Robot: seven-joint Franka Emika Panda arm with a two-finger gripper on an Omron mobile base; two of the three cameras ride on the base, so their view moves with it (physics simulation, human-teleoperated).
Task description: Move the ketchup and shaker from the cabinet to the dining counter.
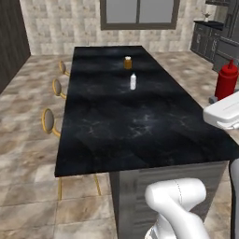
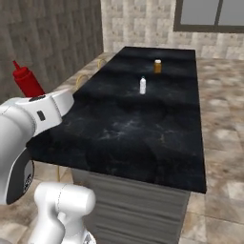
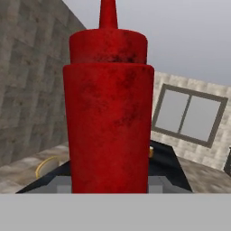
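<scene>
- Your dining counter [image 1: 140, 126], the long black marble-veined surface on a grey base, runs away toward a window [image 1: 139, 13] in the far tiled wall.
- On its far half you see an amber jar [image 1: 128, 62] and, nearer, a slim white bottle [image 1: 133, 81], apart from each other.
- Round stools [image 1: 48, 121] line the left side; the floor [image 1: 28, 140] is beige tile.
- Your tool pinches the ketchup [image 3: 108, 113], upright, above the floor off the surface's near end.

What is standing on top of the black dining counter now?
On the dining counter stand an amber jar and a slim white bottle, apart. The ketchup is off its edge.
</scene>
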